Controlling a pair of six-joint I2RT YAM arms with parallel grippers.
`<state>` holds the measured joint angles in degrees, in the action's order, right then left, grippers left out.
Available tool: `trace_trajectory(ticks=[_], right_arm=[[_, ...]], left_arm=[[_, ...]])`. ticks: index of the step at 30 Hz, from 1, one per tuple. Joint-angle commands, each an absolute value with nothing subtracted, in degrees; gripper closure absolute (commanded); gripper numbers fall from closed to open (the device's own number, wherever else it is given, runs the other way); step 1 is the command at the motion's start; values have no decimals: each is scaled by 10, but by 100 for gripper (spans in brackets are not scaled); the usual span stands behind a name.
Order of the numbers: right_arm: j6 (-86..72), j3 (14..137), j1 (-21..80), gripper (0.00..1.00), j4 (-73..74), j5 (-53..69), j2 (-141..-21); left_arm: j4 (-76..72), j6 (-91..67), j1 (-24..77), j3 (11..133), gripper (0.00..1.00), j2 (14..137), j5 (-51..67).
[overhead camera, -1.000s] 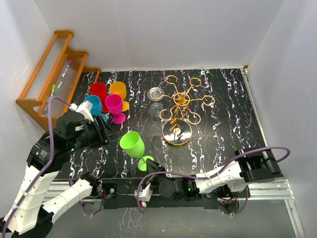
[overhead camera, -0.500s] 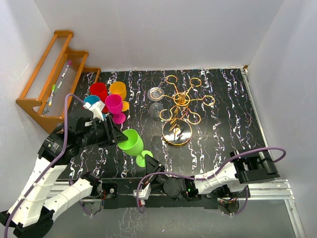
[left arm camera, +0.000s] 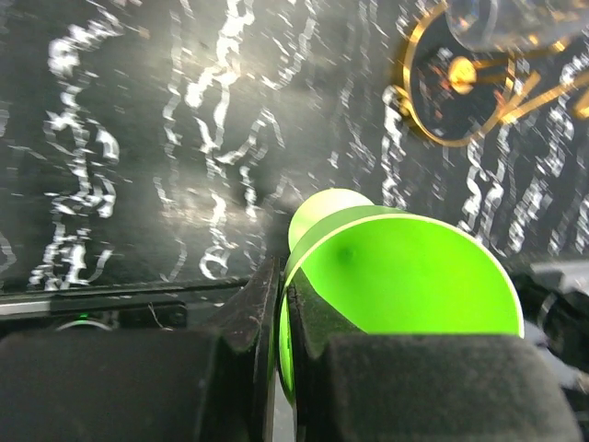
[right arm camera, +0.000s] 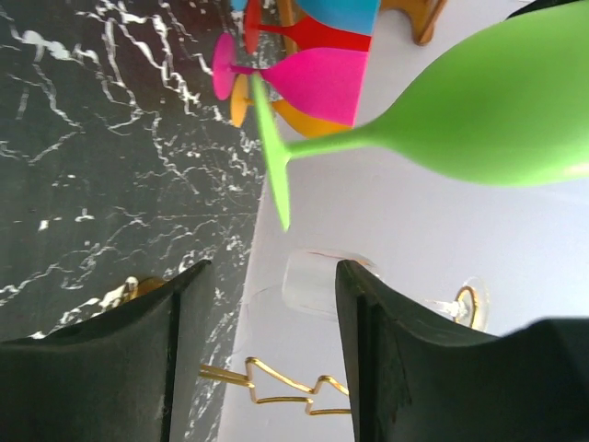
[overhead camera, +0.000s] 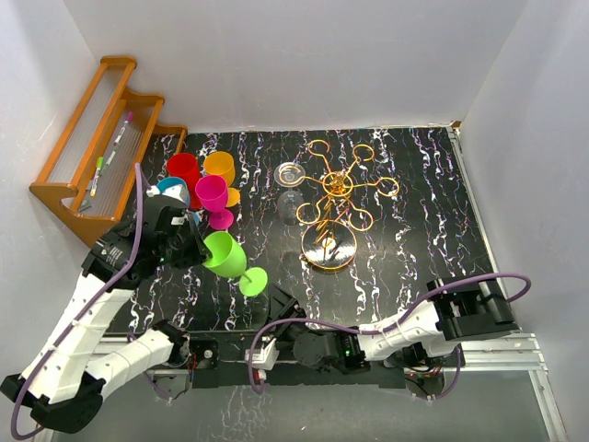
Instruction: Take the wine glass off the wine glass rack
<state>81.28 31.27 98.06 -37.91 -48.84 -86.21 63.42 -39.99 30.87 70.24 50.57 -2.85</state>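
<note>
Green wine glass tilts, rim clamped in the left claw, stem hidden from its camera beyond the bowl; right claw gapes empty just to the right of the foot.

Mid-table: wine glass rack, wine glass at its left; goblet cluster further left (tilted goblet before it).

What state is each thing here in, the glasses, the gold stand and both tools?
green glass, tilted, gripped at its rim.
left tool, shut on the green glass.
right tool, open, empty.
clear wine glass, hanging from the gold rack.
gold rack, standing upright.
red glass, orange glass, blue glass, pink glass, standing upright.
</note>
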Motion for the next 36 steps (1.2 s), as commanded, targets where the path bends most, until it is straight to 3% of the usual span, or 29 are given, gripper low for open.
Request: trace_trajectory(ticks=[1,10,15,25,36], right_arm=[[711,355,1057,42,-274,-479,-852],[681,370,1054,42,-231,-485,-852],[679,367,1050,42,-231,-494,-848],[673,360,1043,42,-226,-489,-818],[665,366,1040,42,-226,-489,-804]], left_arm=[[670,-390,308,735,100,520,-186],[578,-336,299,704,100,628,-356],[489,-289,208,699,100,690,-275],[411,-238,-33,663,100,700,-175],[388,-235,-80,628,100,730,-151]])
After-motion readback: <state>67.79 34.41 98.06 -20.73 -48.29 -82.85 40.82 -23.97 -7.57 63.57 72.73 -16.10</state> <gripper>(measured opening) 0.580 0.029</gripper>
